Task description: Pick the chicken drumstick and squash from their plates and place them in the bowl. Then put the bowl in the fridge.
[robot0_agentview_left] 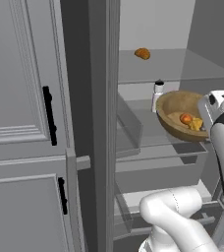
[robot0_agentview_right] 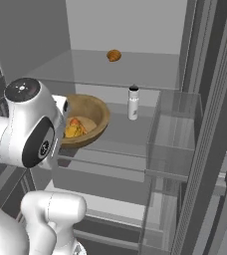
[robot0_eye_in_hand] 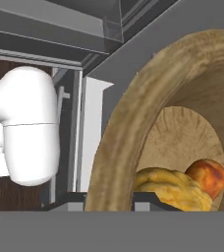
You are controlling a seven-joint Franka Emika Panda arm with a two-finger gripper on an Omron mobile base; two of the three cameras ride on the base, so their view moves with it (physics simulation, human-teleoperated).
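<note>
1. Hand view looks along the rim of the bowl: tan-brown wood with a fine mottled grain, a thick rounded lip and a deep curved inside with a paler flat bottom; the gripper is clamped on that rim, a dark finger tip on each side of the wall, jaws nearly closed on the wood.
2. Inside the bowl lie the squash, yellow, lumpy and ridged, and just beside it on the right the chicken drumstick, smooth and orange-red with a glossy patch; the two touch.
3. Left base view shows the fridge open, grey panelled cabinet doors on the left with black vertical handles; the interior is plain grey with clear glass shelves and a transparent door bin.
4. The bowl sits tilted over the middle shelf at the right side of the compartment, its opening turned up and leftwards, squash and drumstick low in it.
5. Right base view has the same bowl at the left, partly behind the white arm, food showing as a yellow-orange heap.
6. A slim white bottle with a dark cap stands upright on the same shelf, near the bowl; any label is too small to read.
7. On the upper shelf, far back, rests a small round orange-brown lump with a rough surface; what it is I cannot tell.
8. No writing legible anywhere.
</note>
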